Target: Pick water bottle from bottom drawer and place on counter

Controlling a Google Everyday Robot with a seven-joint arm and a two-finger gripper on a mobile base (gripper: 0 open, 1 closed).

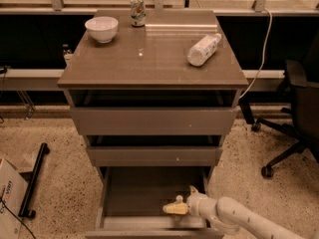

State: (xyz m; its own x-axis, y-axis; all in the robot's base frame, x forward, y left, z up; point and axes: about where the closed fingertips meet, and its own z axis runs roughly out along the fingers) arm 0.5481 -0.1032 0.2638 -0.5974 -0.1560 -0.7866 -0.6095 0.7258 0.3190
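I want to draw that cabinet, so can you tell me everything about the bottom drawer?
The bottom drawer is the lowest of three, grey-brown and smooth. It is pulled out: a wide shallow tray with a dark floor; only the top edge of its front shows. The gripper reaches into it from the right, near the front.

Three drawers are stacked, the top drawer (152, 121), the middle drawer (154, 156) and the bottom drawer (130, 197), all under one counter (149, 68). The counter carries three things (one of each kind): one bowl (101, 29), one can (137, 10) and one white bottle (203, 50). One gripper (174, 208) sits inside the bottom drawer, near its front. On the floor there are one office chair (299, 108), one cardboard box (9, 198) and one black bar (34, 180).
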